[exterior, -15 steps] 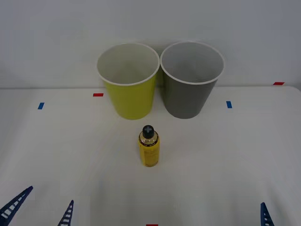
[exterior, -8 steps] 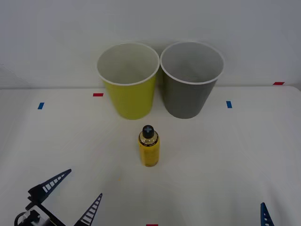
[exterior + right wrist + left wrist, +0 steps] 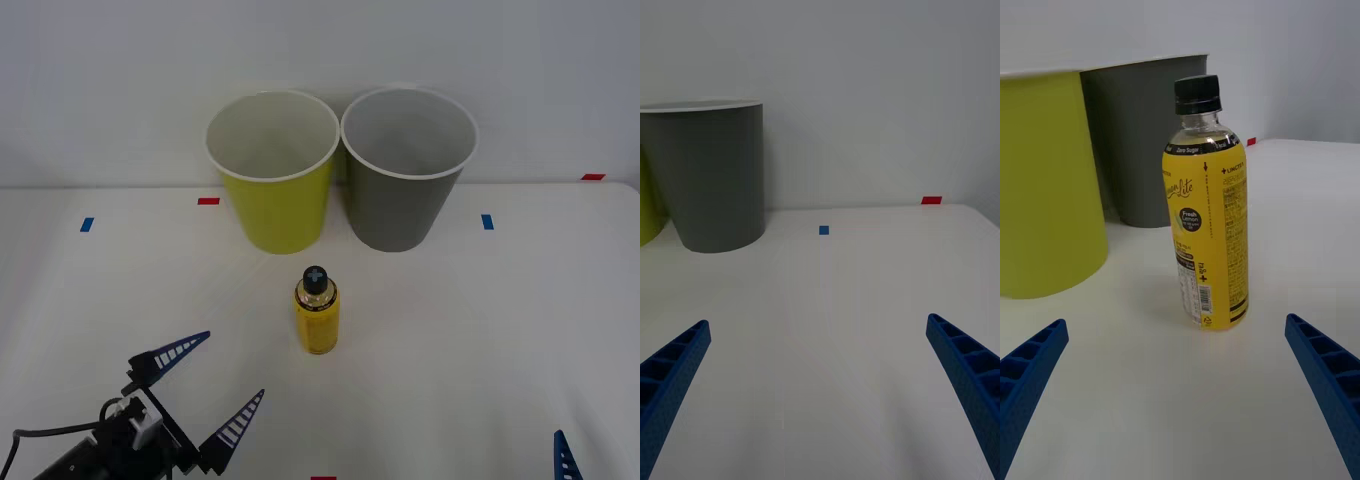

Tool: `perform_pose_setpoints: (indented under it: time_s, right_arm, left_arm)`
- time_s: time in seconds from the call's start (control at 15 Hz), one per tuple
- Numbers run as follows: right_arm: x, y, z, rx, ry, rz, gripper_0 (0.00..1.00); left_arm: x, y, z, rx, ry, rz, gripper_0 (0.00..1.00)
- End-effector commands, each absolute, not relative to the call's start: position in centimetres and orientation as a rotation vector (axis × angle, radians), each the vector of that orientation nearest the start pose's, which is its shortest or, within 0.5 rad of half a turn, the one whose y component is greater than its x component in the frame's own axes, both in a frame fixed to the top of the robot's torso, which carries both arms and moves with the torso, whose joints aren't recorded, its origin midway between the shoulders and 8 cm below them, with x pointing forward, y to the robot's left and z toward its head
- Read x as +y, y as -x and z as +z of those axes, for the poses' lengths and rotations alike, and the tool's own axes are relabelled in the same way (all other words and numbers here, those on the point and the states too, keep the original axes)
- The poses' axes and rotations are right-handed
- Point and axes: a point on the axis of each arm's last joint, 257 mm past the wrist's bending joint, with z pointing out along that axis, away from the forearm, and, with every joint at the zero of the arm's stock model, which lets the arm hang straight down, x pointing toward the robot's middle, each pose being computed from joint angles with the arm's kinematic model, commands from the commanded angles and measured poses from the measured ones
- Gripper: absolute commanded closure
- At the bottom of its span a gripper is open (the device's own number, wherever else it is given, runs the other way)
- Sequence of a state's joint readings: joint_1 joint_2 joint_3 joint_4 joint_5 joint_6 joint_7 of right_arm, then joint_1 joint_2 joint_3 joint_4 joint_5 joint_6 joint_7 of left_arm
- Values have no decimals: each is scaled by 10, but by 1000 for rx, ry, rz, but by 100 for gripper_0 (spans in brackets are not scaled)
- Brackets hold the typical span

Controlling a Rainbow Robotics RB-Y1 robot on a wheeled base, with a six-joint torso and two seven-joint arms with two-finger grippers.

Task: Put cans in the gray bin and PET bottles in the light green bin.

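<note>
Yellow bottle (image 3: pixel 317 314) upright, untouched; left gripper (image 3: pixel 198 387) wide open nearby. Needed centring on label b4 closing imo.

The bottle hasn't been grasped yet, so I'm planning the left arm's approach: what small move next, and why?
Probably ease the left end effector forward around the bottle. Its fingers are open, and the bottle stands upright ahead, untouched.

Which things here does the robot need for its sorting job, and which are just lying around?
For the job:
- PET bottle, standing upright
- light green bin
- gray bin
- left gripper, open, near the bottle

Just there:
- red tape marks
- blue tape marks
- right gripper, open, waiting
</note>
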State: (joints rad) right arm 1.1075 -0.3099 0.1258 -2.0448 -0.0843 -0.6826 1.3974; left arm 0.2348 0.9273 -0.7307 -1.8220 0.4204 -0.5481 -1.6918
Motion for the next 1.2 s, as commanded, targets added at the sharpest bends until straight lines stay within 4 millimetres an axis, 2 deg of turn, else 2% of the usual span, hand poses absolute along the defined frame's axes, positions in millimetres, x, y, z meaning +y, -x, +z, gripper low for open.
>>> perform_pose_setpoints:
  time_s: [0.07,0.27,0.67,0.93,1.2]
  right_arm:
    - [-297,-212,-226,1516,-32,1,0]
    - [-297,-212,-226,1516,-32,1,0]
    - [-297,-212,-226,1516,-32,1,0]
    - [-297,-212,-226,1516,-32,1,0]
    - [-297,-212,-226,1516,-32,1,0]
  left_arm:
    - [124,-342,-256,1387,-759,-435,0]
    - [102,-353,-258,1366,-793,-471,0]
    - [63,-387,-255,1359,-775,-517,0]
    - [42,-392,-252,1378,-760,-565,0]
    - [31,-402,-240,1363,-771,-584,0]
